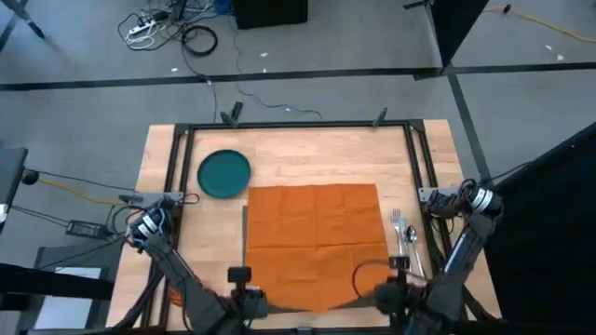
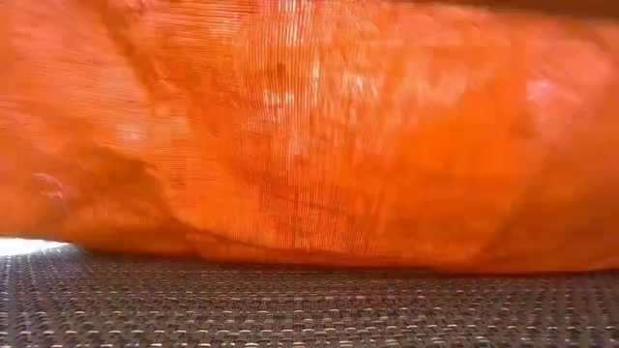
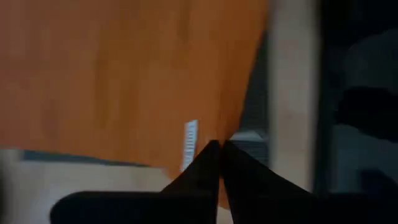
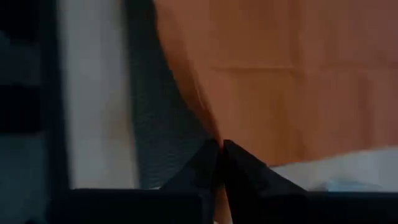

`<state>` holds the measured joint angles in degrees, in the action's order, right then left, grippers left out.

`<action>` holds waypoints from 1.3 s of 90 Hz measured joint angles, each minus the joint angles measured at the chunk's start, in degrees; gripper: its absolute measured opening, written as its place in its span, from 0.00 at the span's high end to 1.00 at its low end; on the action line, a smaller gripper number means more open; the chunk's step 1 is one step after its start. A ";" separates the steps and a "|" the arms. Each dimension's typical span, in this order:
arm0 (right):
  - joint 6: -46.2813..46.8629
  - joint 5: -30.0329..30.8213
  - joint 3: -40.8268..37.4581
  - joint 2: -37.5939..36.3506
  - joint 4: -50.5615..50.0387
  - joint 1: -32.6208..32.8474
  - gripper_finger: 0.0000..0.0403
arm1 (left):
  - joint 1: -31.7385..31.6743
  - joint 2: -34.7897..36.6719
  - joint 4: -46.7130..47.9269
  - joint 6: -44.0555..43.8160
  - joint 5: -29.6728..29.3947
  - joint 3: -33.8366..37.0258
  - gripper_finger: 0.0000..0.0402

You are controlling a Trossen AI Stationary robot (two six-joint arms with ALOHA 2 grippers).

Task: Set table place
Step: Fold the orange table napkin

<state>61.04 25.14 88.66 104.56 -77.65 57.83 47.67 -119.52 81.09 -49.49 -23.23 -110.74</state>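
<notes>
We see the orange napkin point(image 1: 317, 244) spread wide open over the dark placemat point(image 1: 245, 228), which peeks out as a thin strip along the napkin's near edge and on the teal plate's point(image 1: 224, 173) side. The napkin lies ahead of both pincers, reaching from its near edge toward the far side of the bench point(image 1: 307, 154). The left pincer point(image 3: 219, 148) is clamped shut on one near corner of the napkin and the right pincer point(image 4: 220, 147) on the other, so neither arm is the nearer; each holds its own end. Both arms reach in low from the left and right sides of the bench, wrists angled down at the cloth. The fork, knife and spoon point(image 1: 404, 234) lie just beside the napkin, on the side away from the plate. We judge the coming move turns on both corners travelling together.
</notes>
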 joint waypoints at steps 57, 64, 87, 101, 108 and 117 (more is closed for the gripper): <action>-5.10 3.99 -33.71 -23.72 10.53 -19.15 1.00 | -22.25 -0.05 9.11 19.49 -10.66 5.05 1.00; -9.36 4.98 -34.67 -24.89 12.29 -21.51 1.00 | -23.67 -0.01 8.93 19.46 -10.99 5.05 1.00; -22.62 5.48 -38.23 -25.93 19.09 -29.97 1.00 | -27.81 0.95 8.11 13.62 -11.22 14.31 1.00; -28.45 5.34 -39.01 -25.93 20.33 -34.17 1.00 | -29.14 5.98 4.93 8.94 -11.77 22.64 1.00; -31.49 5.32 -39.05 -25.93 20.41 -36.17 1.00 | -29.94 8.90 1.18 8.65 -12.05 26.39 1.00; -35.40 5.26 -39.08 -25.93 22.30 -39.24 1.00 | -31.39 11.67 -2.59 10.17 -12.41 30.13 1.00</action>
<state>25.64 30.40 49.58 78.63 -55.36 18.59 16.28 -107.85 78.50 -39.32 -35.65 -80.61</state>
